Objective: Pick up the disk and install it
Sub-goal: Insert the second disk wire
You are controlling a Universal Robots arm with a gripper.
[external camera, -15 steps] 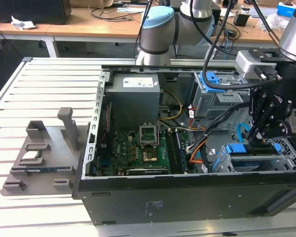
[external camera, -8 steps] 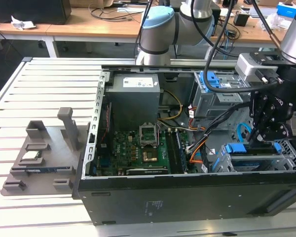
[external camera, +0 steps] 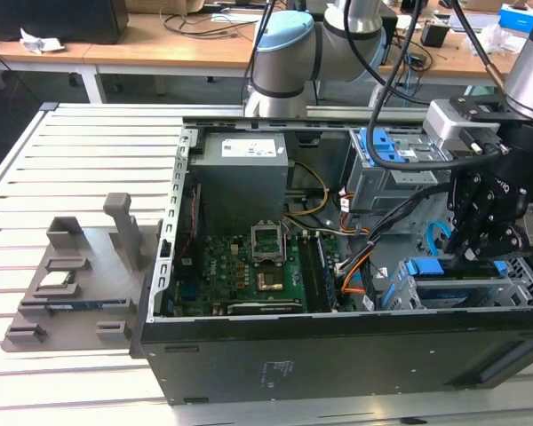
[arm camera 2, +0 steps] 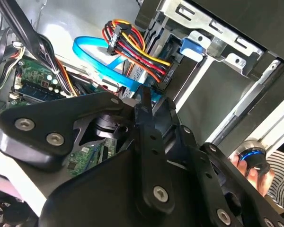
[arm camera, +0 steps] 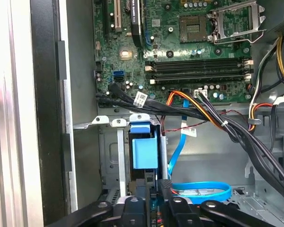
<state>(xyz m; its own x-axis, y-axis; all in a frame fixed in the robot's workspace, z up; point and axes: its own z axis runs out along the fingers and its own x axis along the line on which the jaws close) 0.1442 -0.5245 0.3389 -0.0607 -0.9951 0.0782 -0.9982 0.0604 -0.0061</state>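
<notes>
The open computer case [external camera: 249,355] lies on a slatted metal table [external camera: 89,142], with its green motherboard [external camera: 240,271] exposed in the centre of the exterior view. The black gripper [external camera: 480,253] hangs at the right edge of the exterior view, lowered into the drive cage [external camera: 515,284] at the case's lower right corner.

In the first wrist view, the fingers [arm camera: 149,187] at the bottom centre of the frame stand pressed close together, on top of the disk [arm camera: 144,151]. Its blue bracket stands upright in the metal cage slot, just below a bundle of black cables [arm camera: 180,111]. A blue data cable [arm camera: 199,189] loops to the lower right of the disk, near the case floor.

In the second wrist view, a red, yellow and black power cable bundle [arm camera 2: 137,47] runs across the upper centre, above the black gripper body.

A grey fixture tray [external camera: 67,284] sits on the table in the left part of the exterior view, well apart from the gripper.
</notes>
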